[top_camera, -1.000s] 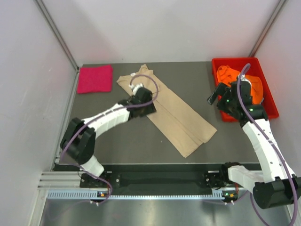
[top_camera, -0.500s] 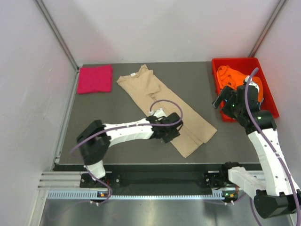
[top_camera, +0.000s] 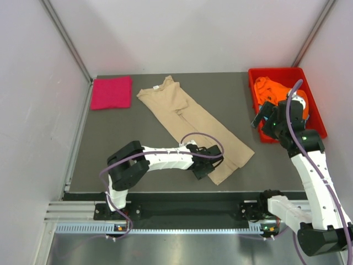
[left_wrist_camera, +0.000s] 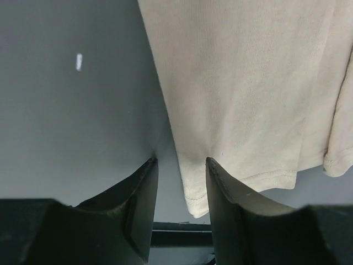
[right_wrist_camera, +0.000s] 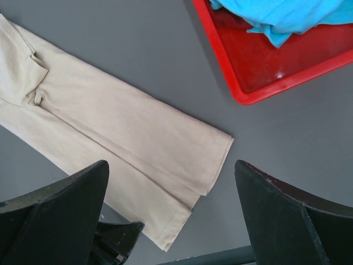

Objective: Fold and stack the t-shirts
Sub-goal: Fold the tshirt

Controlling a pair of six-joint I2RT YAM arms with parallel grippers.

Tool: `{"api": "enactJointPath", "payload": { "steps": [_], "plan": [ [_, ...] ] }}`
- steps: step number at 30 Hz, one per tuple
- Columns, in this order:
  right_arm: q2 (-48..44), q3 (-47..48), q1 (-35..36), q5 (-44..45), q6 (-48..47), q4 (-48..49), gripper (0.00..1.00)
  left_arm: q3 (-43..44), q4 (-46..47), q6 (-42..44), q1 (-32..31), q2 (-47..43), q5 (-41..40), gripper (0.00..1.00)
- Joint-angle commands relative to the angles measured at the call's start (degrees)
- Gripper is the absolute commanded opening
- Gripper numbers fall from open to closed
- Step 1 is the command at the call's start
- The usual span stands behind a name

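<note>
1. Left gripper (left_wrist_camera: 181, 163): low at the near edge of the table (top_camera: 127, 138). Fingers stand partly apart and straddle the near hem corner of the beige t-shirt (left_wrist_camera: 237, 83). Cloth lies flat in the gap, not pinched.
2. Beige t-shirt: folded lengthways into a long narrow strip running diagonally from far centre to near right. Small white label at the far neck end; stitched hem at the near end; overlapped layers show as a seam down the strip.
3. Right gripper (right_wrist_camera: 171, 165): fingers wide apart, holding nothing, raised over the table just beside the red tray (right_wrist_camera: 259, 72).
4. Orange t-shirt (top_camera: 276, 88) and light blue t-shirt (right_wrist_camera: 281, 14): both crumpled in the tray.
5. Magenta-pink t-shirt (top_camera: 112, 92): folded into a neat rectangle, far left corner, apart from the beige one.
</note>
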Motion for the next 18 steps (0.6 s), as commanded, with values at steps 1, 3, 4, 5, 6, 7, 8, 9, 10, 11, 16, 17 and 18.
{"api": "enactJointPath", "payload": {
  "steps": [1, 3, 4, 5, 6, 7, 8, 9, 10, 11, 16, 17, 18],
  "plan": [
    [-0.72, 1.74, -0.71, 1.54, -1.18, -0.44, 0.96, 2.42, -1.86, -3.75, -0.67, 1.69, -0.2, 0.45],
    [-0.72, 1.74, -0.89, 1.63, -1.27, -0.44, 0.96, 3.12, -1.94, -3.75, -0.94, 2.74, -0.28, 0.44],
    [-0.72, 1.74, -0.89, 1.54, -1.35, -0.44, 0.96, 3.3, -2.29, -3.67, -1.11, 2.92, -0.54, 0.44],
    [-0.98, 1.74, -0.98, 1.54, -1.36, -0.44, 0.96, 3.48, -3.16, -3.75, -1.11, 3.09, -0.63, 0.43],
    [-1.15, 1.91, -0.98, 1.54, -1.36, -0.44, 0.96, 3.65, -3.78, -3.84, -1.11, 3.27, -0.9, 0.43],
    [-1.33, 1.83, -1.07, 1.54, -1.27, -0.44, 0.96, 3.74, -4.22, -4.1, -1.29, 3.27, -1.16, 0.41],
    [-1.42, 1.74, -1.07, 1.45, -1.09, -0.35, 0.96, 3.57, -4.57, -4.28, -1.29, 3.19, -1.25, 0.4],
    [-1.51, 1.74, -1.07, 1.37, -1.18, -0.35, 0.96, 3.13, -4.84, -4.45, -1.29, 3.01, -1.25, 0.38],
    [-1.59, 1.65, -0.98, 1.37, -1.01, -0.35, 0.96, 2.86, -4.93, -4.98, -1.29, 2.92, -1.08, 0.35],
    [-1.68, 1.56, -1.07, 1.19, -0.92, -0.35, 0.96, 2.51, -4.93, -5.33, -1.38, 2.66, -0.64, 0.28],
    [-1.86, 1.56, -1.07, 0.66, -0.92, -0.61, 0.96, 0.84, -4.58, -5.95, -1.64, 1.69, 0.07, 0.09],
    [-1.95, 1.82, -1.07, 0.58, -0.92, -0.7, 0.96, 0.49, -4.67, -6.04, -1.73, 1.52, 0.07, 0.0],
    [-2.03, 2.0, -1.15, 0.49, -0.92, -1.05, 0.96, -0.47, -4.67, -6.3, -1.73, 0.56, -0.11, 0.0]
  ]
}}
